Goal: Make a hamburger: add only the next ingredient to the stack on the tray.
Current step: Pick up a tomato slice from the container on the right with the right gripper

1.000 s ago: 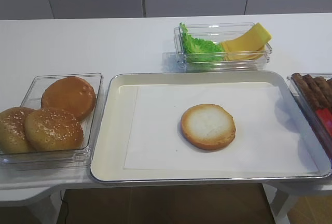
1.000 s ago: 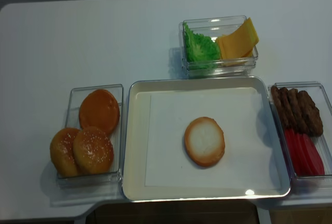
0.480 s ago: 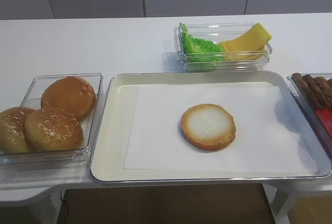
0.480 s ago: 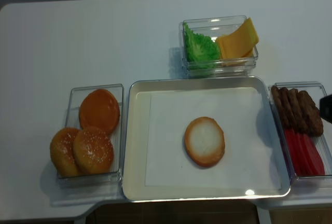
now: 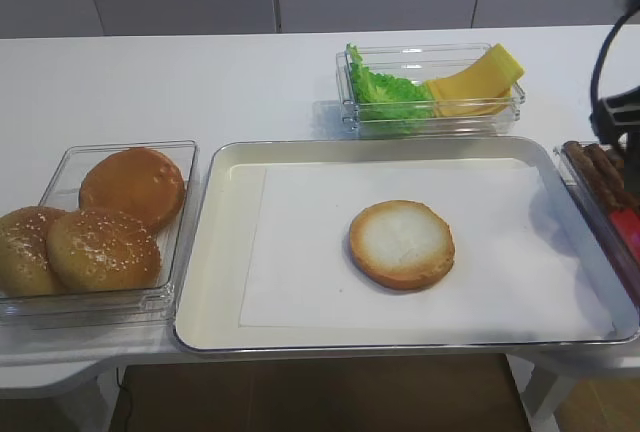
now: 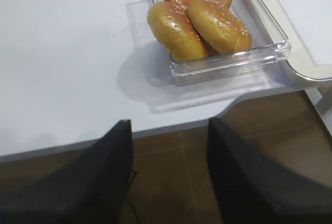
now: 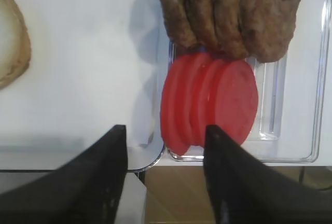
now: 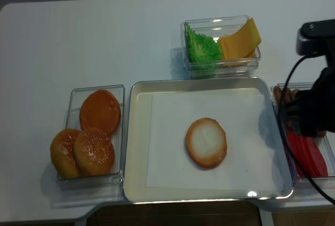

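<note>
Tomato pick not yet made; the bun half [image 5: 401, 243] sits bare on the tray [image 5: 220, 252].
Right end effector [image 7: 165, 175], jaws apart and empty, is held over the red slices [image 7: 210, 102] in the tub right of the tray; left end effector [image 6: 168, 167] is seen apart, idle.

Our right arm [image 8: 314, 105], absent a second ago and only a dark sliver at the right edge half a second ago, now hangs above the tub [image 8: 320, 159], covering the brown patties [image 7: 228, 11] and part of the red slices [image 8: 306, 155].
</note>
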`<state>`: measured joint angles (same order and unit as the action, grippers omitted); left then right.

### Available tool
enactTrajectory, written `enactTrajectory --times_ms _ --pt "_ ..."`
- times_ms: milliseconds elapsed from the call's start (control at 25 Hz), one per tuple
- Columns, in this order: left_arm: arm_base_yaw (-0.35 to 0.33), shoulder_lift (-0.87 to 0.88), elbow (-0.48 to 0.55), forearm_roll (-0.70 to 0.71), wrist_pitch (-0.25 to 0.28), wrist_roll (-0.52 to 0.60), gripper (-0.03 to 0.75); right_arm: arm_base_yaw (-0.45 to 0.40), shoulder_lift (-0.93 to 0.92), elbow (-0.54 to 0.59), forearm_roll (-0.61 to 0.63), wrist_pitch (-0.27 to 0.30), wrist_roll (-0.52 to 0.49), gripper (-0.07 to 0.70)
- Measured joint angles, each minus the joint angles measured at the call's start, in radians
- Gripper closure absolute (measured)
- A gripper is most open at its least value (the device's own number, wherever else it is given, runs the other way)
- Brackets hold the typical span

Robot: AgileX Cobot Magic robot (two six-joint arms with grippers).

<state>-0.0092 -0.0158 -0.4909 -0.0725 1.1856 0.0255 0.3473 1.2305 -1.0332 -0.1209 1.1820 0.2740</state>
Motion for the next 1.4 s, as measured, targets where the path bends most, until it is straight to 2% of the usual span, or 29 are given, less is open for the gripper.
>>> enactTrajectory --times_ms 200,360,640,1080,1400 --pt "0.000 0.000 0.000 0.000 0.000 0.000 0.365 0.072 0.102 0.000 -0.090 0.012 0.066 0.300" --pt "0.000 0.000 0.000 0.000 0.000 0.000 0.365 0.097 0.171 -0.002 -0.121 0.014 0.087 0.315" --pt "0.000 0.000 0.000 0.000 0.000 0.000 0.365 0.101 0.228 -0.002 -0.158 0.014 0.093 0.363" --pt "0.000 0.000 0.000 0.000 0.000 0.000 0.365 0.101 0.274 -0.006 -0.175 0.004 0.095 0.371" --pt "0.000 0.000 0.000 0.000 0.000 0.000 0.365 0.101 0.274 -0.008 -0.202 0.003 0.093 0.485"
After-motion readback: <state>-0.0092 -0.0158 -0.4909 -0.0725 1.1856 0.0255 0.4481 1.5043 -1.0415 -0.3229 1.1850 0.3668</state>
